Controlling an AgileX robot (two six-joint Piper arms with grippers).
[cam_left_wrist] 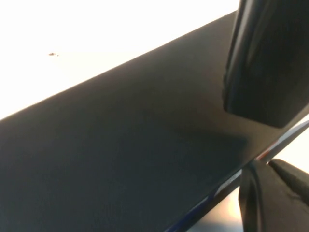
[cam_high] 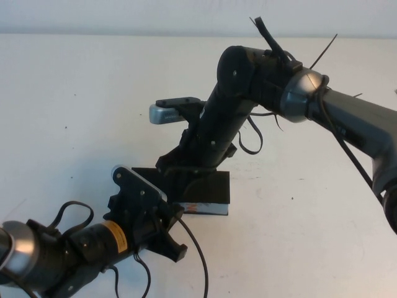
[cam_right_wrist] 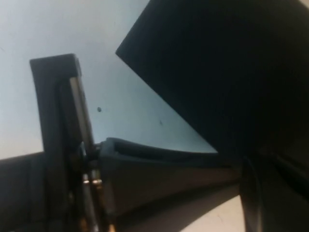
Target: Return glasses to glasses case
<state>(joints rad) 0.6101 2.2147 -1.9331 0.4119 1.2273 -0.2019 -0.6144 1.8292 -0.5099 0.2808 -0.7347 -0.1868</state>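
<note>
The glasses case (cam_high: 214,189) lies flat at the table's middle, black lid on top, with its white lettered front side (cam_high: 208,209) facing me. The glasses are hidden. My right gripper (cam_high: 186,174) comes down from the upper right and rests on the case's left part, covered by its own arm. My left gripper (cam_high: 175,231) is at the case's front left corner. In the left wrist view the black lid (cam_left_wrist: 120,154) fills the picture. One finger (cam_left_wrist: 270,63) is over the lid and the other (cam_left_wrist: 275,198) is by the front edge, apart. The lid also shows in the right wrist view (cam_right_wrist: 227,72).
The white table (cam_high: 93,93) stretches around the case. Loose black cables (cam_high: 198,261) hang from both arms near the case's front and right.
</note>
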